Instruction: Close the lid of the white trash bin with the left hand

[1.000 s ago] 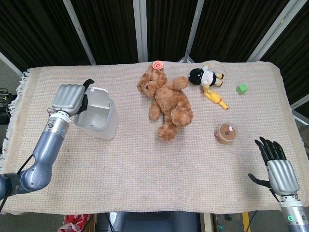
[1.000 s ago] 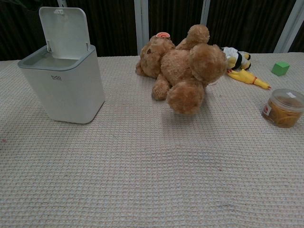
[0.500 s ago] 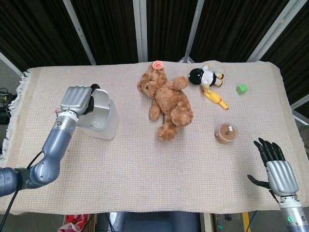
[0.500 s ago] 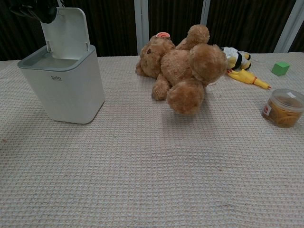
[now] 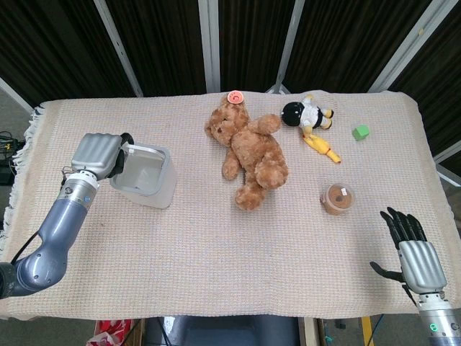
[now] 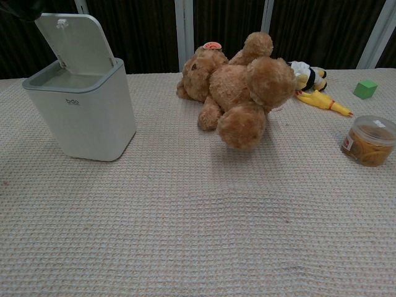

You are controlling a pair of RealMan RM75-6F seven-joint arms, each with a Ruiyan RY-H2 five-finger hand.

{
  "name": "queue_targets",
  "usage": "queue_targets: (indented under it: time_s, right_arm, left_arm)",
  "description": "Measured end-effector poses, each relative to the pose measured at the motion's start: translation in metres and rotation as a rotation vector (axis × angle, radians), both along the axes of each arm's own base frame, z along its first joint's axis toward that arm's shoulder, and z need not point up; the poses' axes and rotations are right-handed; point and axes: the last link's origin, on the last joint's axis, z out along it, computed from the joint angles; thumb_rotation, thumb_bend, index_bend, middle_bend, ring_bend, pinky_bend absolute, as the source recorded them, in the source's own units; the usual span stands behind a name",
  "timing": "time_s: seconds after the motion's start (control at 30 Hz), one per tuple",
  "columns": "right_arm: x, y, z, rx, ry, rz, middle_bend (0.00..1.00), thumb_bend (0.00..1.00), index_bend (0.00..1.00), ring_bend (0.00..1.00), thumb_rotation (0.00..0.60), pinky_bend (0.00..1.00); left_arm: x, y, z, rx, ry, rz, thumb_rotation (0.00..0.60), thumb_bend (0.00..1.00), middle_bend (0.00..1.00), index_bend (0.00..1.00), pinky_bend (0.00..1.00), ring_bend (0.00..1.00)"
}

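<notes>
Left hand (image 5: pixel 96 154): fingers curled, knuckles up, against tilted lid (image 6: pixel 75 38) of white trash bin (image 6: pixel 80 108), counter's left side; grip unclear. Right hand (image 5: pixel 414 249): flat, fingers spread, empty.

Light was bright and even in both views, falling from above. The cloth (image 5: pixel 216 245) was evenly lit with no glare. Shadows were soft: a faint one lay under the teddy (image 6: pixel 238 93) in the chest view, another beside the bin (image 6: pixel 80 108). The dark curtains (image 5: pixel 158 43) behind swallowed detail. Both views were sharp, though the head view bent the table edges slightly. The bin's white lid (image 6: pixel 74 40) was far from overexposed.
</notes>
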Motion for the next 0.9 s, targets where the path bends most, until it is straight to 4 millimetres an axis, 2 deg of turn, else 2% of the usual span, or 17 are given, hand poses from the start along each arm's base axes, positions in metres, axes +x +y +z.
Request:
queue_targets:
  time_s: [0.33, 0.9]
  right_arm:
    - [0.001, 0.002, -0.002, 0.012, -0.005, -0.005, 0.00, 0.19, 0.00, 0.00, 0.600, 0.00]
    - [0.001, 0.002, -0.002, 0.027, -0.024, -0.025, 0.00, 0.19, 0.00, 0.00, 0.600, 0.00]
  left_arm:
    - [-0.019, -0.017, -0.008, -0.076, 0.049, 0.025, 0.600, 0.82, 0.97, 0.32, 0.88, 0.89]
    - [-0.021, -0.024, -0.032, -0.126, 0.045, -0.039, 0.600, 0.82, 0.97, 0.29, 0.88, 0.89]
